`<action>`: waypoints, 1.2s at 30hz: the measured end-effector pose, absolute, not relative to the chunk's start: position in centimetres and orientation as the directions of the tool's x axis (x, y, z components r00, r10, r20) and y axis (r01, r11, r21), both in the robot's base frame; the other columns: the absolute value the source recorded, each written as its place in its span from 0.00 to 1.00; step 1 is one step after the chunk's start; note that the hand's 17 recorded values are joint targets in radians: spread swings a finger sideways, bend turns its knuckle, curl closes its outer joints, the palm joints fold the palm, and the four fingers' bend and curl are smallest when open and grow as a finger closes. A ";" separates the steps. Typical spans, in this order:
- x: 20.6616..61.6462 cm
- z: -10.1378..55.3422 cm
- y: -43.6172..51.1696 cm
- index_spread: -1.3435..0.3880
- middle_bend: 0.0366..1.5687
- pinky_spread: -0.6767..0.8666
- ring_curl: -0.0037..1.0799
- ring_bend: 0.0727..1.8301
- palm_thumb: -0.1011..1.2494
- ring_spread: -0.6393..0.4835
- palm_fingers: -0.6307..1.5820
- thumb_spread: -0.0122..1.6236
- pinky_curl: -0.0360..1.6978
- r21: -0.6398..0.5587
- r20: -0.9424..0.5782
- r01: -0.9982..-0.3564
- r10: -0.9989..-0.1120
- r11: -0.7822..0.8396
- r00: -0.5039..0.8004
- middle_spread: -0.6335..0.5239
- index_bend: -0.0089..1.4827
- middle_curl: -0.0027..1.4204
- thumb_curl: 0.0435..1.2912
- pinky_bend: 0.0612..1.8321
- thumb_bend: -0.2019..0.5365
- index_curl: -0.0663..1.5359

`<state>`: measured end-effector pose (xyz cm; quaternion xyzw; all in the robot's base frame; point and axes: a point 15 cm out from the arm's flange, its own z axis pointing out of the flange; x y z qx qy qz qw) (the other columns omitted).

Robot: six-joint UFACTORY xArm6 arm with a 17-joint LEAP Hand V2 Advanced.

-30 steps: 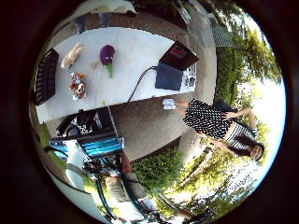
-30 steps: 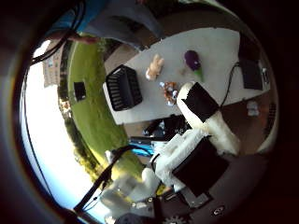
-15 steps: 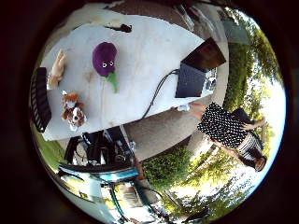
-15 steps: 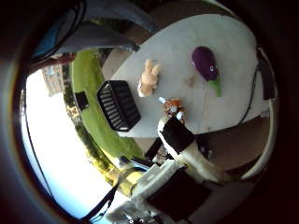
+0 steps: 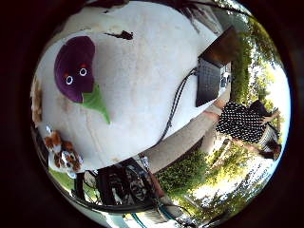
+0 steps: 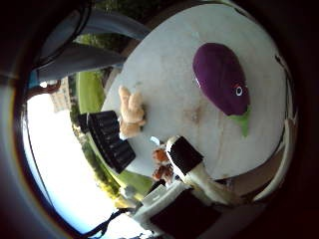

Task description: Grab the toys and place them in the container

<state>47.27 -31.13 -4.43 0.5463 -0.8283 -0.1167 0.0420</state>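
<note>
A purple eggplant plush (image 5: 74,68) with a green stalk lies on the white table (image 5: 152,66), close below the palm. In the thumb side view a tan animal plush (image 6: 130,110) lies beside a black slatted basket (image 6: 110,141) at the table's edge. A small brown and orange toy (image 6: 159,165) lies near the basket. My hand (image 6: 197,169) shows as a white and black finger reaching out fairly straight above the table beside the small toy, away from the eggplant plush.
An open laptop (image 5: 211,74) sits at the table's far end with a cable running across the top. A small dark tip of my own finger shows near another edge. Grass and a cart with equipment surround the table.
The hand has come down much closer to the table. The eggplant plush now fills far more of both views, and the basket and other toys have slid toward the edges.
</note>
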 end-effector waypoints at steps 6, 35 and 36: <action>47.2 -6.7 -29.5 0.77 0.18 0.75 0.33 0.32 0.50 0.83 0.51 0.69 0.13 0.266 -0.061 -0.899 -0.925 0.347 -0.375 0.62 0.12 0.26 0.23 0.41 0.28 0.17; 43.5 11.0 -22.7 0.34 0.73 0.55 0.71 0.78 0.81 0.50 0.71 0.69 0.40 0.467 -0.300 -0.865 -0.887 0.185 -0.351 0.37 0.52 0.70 0.54 0.86 0.26 0.14; 43.7 11.6 -22.6 0.33 0.73 0.54 0.71 0.79 0.81 0.50 0.71 0.69 0.40 0.457 -0.306 -0.871 -0.887 0.180 -0.345 0.37 0.53 0.71 0.55 0.86 0.26 0.14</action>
